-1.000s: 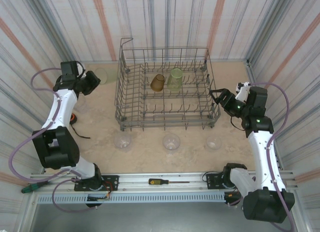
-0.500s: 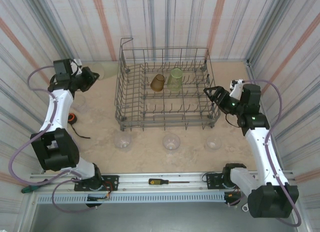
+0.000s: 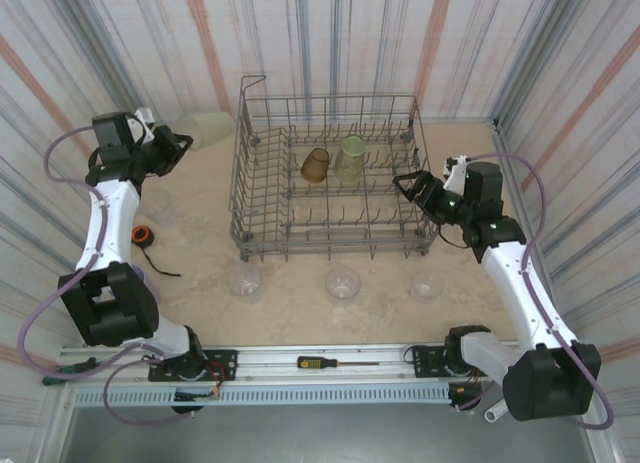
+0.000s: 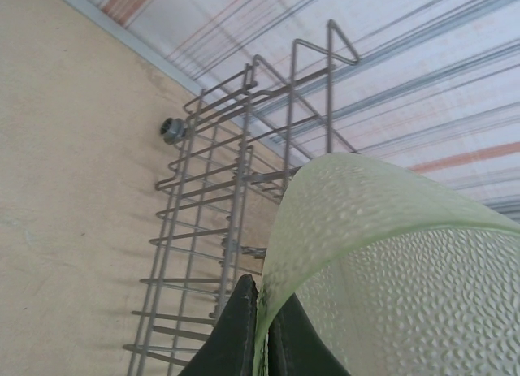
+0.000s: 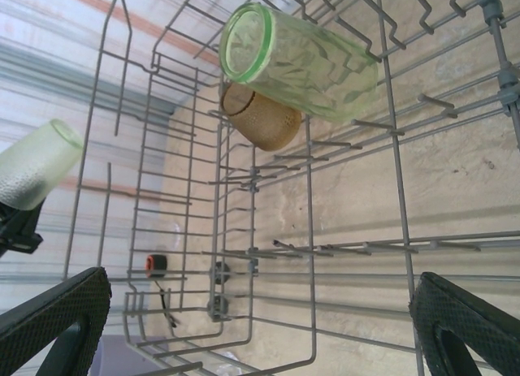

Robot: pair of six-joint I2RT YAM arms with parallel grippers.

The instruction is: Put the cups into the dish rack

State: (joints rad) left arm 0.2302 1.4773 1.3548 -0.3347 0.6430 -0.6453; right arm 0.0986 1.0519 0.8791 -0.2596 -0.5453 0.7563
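**Fingers**
- The right gripper [image 3: 412, 191] is at the right wall of the dish rack [image 3: 240, 188], toward the rack's near corner, and points into it.
  - Its jaws are spread wide. The pads [image 5: 57, 315] sit at the outer edges of the right wrist view, with rack wire between them.
  - It holds nothing. Whether it touches the wire cannot be told.
- The left gripper [image 3: 178, 143] is outside the rack, just beyond its far left corner.
  - Its fingers [image 4: 237, 331] are closed to a thin slit on the rim wall of the pebbled pale-green cup [image 3: 205, 131], one finger inside the mouth and one outside.
  - The cup lies sideways in the grip. Its base points toward the rack's far left corner post, apart from the wire.

**Markings**
- A screwdriver [image 3: 325, 363] lies on the rail well in front of the rack. Any marking on its handle is too small to read.

**Hard to make out**
- Three clear cups [image 3: 342, 282] stand in a row on the table just in front of the rack. Their outlines are faint against the surface.
- An orange round object [image 3: 142, 234] sits left of the rack's near left corner. Its detail is too small to resolve.
- In the far half of the rack, the amber cup [image 3: 315, 165] and the clear-green cup [image 3: 350, 156] sit side by side, tilted among the tines.
  - In the right wrist view they overlap, so whether they touch cannot be told.
- In the left wrist view the held cup is cut off by the right and bottom edges.
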